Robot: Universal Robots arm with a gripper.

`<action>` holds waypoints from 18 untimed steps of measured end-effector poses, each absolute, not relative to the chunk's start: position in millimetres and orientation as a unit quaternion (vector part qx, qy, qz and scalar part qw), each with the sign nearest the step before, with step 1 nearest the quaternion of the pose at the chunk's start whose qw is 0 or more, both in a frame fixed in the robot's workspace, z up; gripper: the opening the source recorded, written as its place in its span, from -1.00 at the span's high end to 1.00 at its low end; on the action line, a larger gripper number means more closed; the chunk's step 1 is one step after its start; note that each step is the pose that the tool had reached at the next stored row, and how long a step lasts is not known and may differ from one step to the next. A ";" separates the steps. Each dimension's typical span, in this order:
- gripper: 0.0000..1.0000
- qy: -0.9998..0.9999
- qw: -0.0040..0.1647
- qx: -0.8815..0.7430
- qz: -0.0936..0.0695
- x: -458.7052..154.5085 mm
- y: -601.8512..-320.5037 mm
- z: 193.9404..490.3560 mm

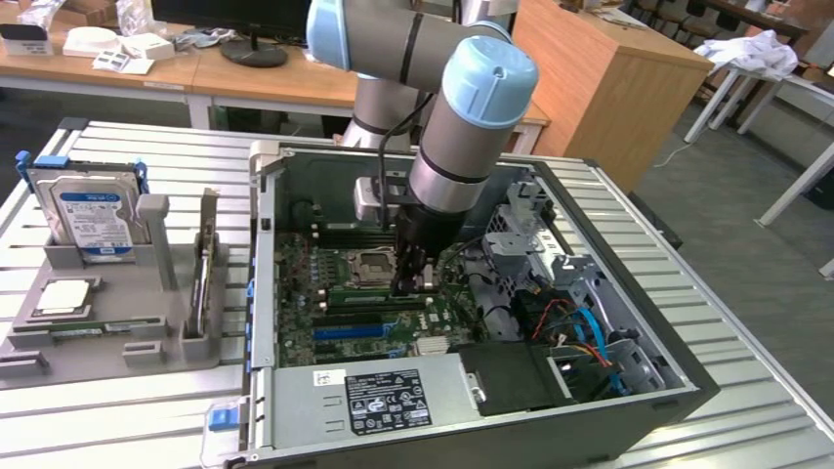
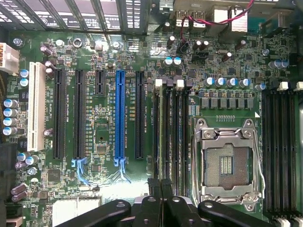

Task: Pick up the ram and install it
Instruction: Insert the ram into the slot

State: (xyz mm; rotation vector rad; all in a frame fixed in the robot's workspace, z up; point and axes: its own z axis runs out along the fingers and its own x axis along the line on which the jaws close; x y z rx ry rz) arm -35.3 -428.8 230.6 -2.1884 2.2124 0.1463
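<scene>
My gripper [image 1: 417,283] is down inside the open computer case [image 1: 612,244], just beside the CPU socket [image 1: 374,264]. In the wrist view its black fingers [image 2: 154,189] are pressed together, and the gripper [image 2: 161,184] is shut on the ram [image 2: 161,142]. The ram appears edge-on as a thin strip. It lies along the memory slot nearest the black expansion slot [image 2: 139,113], between the white end clips [image 2: 158,83]. I cannot tell whether it is seated in that slot. The CPU socket [image 2: 227,163] is open and bare right next to it.
A grey tray [image 1: 92,357] at the exterior view's left holds a silver hard drive with a blue label [image 1: 89,215], a CPU chip [image 1: 62,298] and an upright rack [image 1: 203,269]. The blue slot [image 2: 120,113], capacitors, case walls, the power supply [image 1: 378,396] and cables [image 1: 580,332] crowd the board.
</scene>
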 end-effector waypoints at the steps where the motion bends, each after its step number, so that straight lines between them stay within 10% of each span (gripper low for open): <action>1: 0.77 0.710 0.013 -0.702 0.047 -35.3 -428.8 230.6; 18: 0.77 0.707 0.013 -0.705 0.047 -34.4 -428.8 230.6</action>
